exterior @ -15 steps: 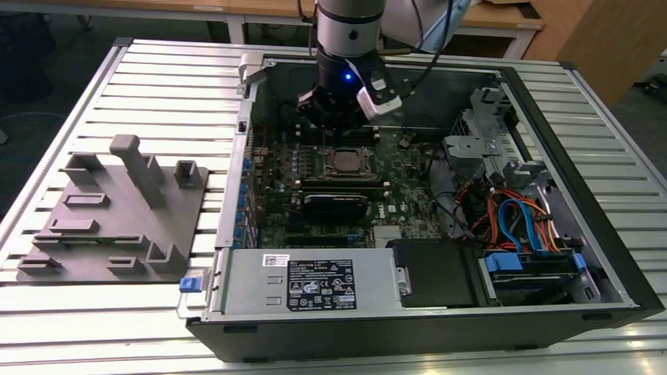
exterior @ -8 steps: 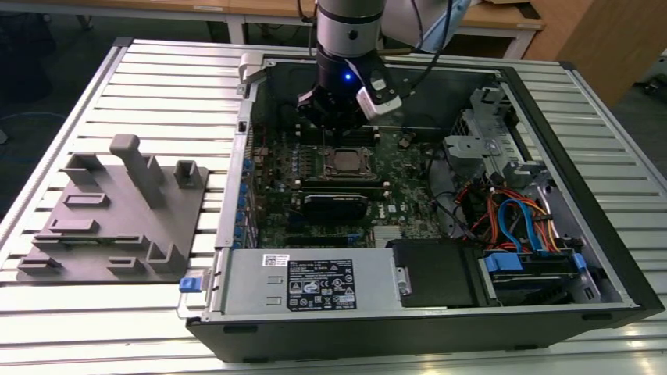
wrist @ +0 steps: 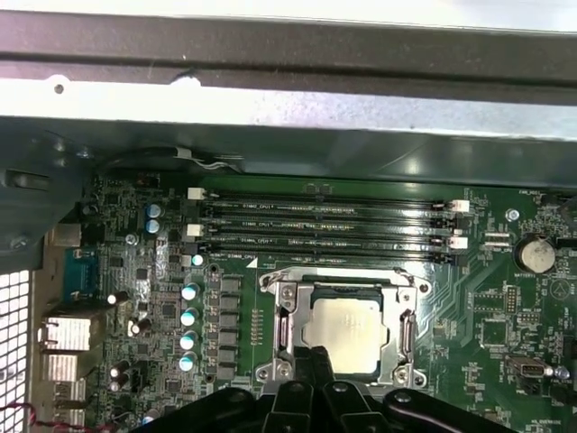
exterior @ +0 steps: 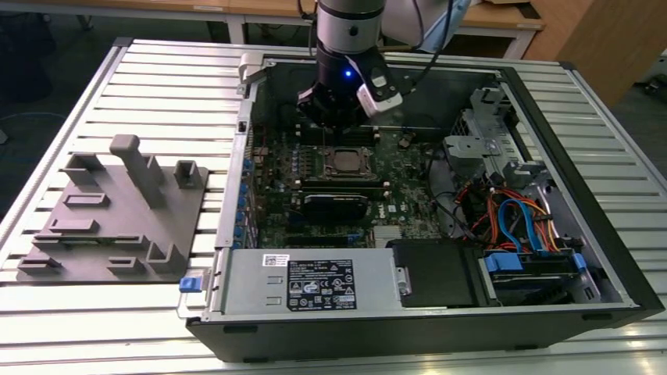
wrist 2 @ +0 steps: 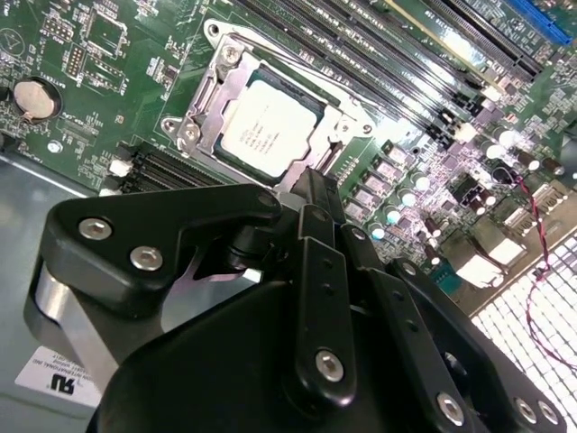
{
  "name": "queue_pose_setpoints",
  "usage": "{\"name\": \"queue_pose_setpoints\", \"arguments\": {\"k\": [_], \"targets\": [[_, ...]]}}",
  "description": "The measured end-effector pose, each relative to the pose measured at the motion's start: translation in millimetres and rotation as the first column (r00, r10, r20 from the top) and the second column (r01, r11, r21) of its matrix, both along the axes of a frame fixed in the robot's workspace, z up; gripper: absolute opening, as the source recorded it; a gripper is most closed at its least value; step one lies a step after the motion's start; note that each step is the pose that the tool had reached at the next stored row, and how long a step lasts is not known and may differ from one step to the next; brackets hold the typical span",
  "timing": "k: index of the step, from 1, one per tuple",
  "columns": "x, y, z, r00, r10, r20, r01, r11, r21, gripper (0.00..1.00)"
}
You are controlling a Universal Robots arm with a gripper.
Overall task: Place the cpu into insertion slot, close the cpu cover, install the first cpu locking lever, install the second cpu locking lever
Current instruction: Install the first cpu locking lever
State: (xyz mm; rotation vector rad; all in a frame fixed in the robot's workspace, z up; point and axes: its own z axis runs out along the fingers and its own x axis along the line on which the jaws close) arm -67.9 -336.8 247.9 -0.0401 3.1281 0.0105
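Gripper, jaws together and holding nothing, stands at the cover's edge; the cpu lies seated just beyond its tip.

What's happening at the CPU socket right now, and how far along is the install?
The arm's gripper is down inside the open computer case. Its fingers are closed together on nothing, with the tips at the edge of the cpu cover. The cpu is already seated on the green motherboard, and the cover lies flat around it. Whether the locking levers are latched cannot be made out.
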Motion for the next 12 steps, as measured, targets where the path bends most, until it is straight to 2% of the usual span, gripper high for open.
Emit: {"name": "queue_pose_setpoints", "arguments": {"k": [12], "targets": [[-1.9, 0.0, 2.4, 1.0000, 0.000, 0.0001, 0.000, 1.0000, 0.0001, 0.10]]}}
